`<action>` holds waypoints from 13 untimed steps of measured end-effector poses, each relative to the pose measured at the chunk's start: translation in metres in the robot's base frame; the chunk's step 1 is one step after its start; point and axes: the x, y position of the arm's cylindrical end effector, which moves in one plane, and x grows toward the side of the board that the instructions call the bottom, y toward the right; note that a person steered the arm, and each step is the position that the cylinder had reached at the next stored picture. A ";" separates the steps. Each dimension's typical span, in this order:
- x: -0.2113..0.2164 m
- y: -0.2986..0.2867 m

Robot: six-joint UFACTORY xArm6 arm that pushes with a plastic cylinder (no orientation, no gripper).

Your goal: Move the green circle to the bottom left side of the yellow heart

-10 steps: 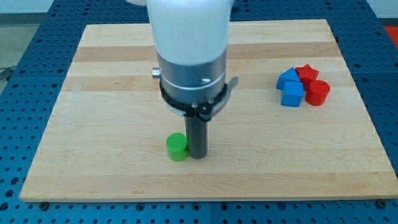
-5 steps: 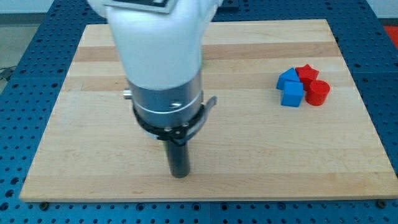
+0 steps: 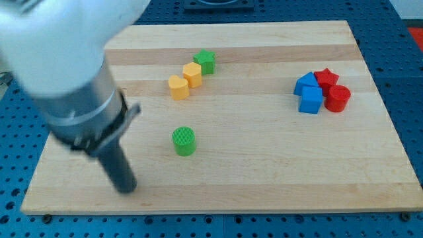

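While my tip [image 3: 127, 188] sits near the view's bottom left of the wooden board [image 3: 264, 172], the green circle [image 3: 184, 141] stands apart from it, up and to the view's right, with bare wood between us and no contact. I carry no jaws at all, only the rod, so nothing is held. The yellow heart [image 3: 178, 86] lies toward the view's top from the green circle, touching or nearly touching a yellow block [image 3: 192, 74] whose shape I cannot make out for certain, and a green star-like block [image 3: 205, 61] stands just beyond that in the same slanted row. Off at the view's right a cluster of two blue blocks [image 3: 308, 92] and two red blocks [image 3: 332, 89] plays no part. I judge the circle already below the heart but hardly to its left, so the step in hand is repositioning; the next move calls for bringing my tip round to the circle's right side and nudging it leftward and slightly upward, stopping short of the heart
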 end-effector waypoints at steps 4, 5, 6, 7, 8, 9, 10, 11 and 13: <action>-0.007 0.135; -0.031 0.119; -0.059 0.101; -0.080 0.100; -0.112 0.100; -0.134 0.100; -0.136 0.098; -0.111 0.087; -0.128 0.076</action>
